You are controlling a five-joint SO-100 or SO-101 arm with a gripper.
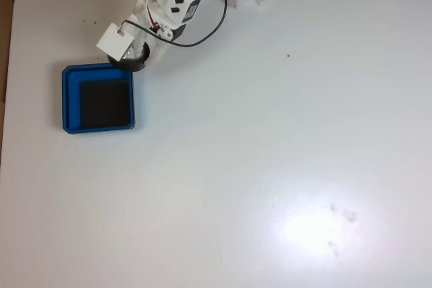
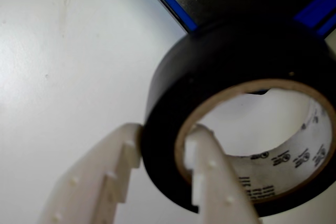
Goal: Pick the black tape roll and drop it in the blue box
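Light: bright, even, from above
Glare: broad white patch on the glossy white surface point(image 1: 317, 231), lower right in the fixed view
Focus: wrist view soft, close-up blurred

Fixed view high overhead, wrist view close behind pincer point(image 2: 160, 153), both sharing blue box point(image 1: 71, 99) edge

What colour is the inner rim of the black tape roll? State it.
Tan cardboard, seen best in the wrist view on the black tape roll held by the gripper.
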